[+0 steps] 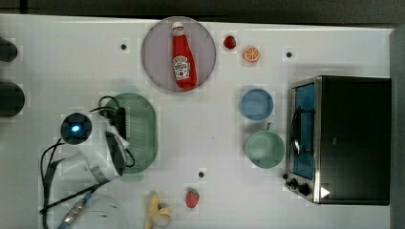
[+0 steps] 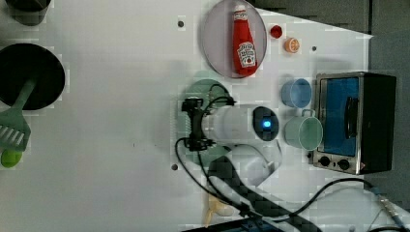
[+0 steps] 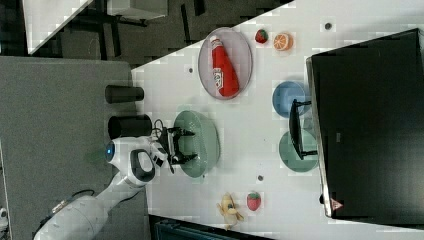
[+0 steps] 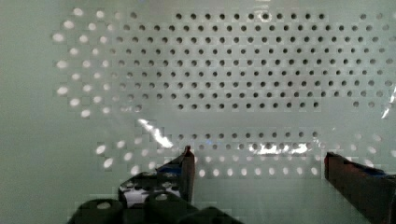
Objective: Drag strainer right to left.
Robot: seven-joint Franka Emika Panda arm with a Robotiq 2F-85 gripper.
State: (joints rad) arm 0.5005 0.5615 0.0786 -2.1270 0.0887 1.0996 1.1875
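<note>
1. Top view: the gripper (image 1: 125, 128) hangs over the strainer (image 1: 143, 129), at the edge of it toward the top view's left. The strainer lies flat on the white counter (image 1: 57, 57), below the plate with the ketchup bottle (image 1: 183, 56) and well apart from the blue bowl (image 1: 257, 104) and mint mug (image 1: 264, 149). The risk here: with nothing clamped, a sideways pull could slide off the smooth rim and leave the basket behind.

2. Left view: the arm covers most of the strainer (image 2: 203, 89); just the pale green ends and left rim peek out. If the gripper pushes on one end alone, the oblong basket may well pivot instead of travelling straight.

3. Right view: the gripper (image 3: 181, 145) sits spread above the strainer (image 3: 202, 142), which looks like a shallow, sage-green oval tub with a raised rim. I can't quite tell whether a fingertip touches the wall. Too shallow a bite and the light plastic could tip up.

4. Wrist view: jaws wide apart, one finger (image 4: 187, 165) and its partner far off to the other side, nothing between them. The strainer (image 4: 233, 70) floor shows rows of tiny holes, glossy with glare; a tip could snag there.
</note>
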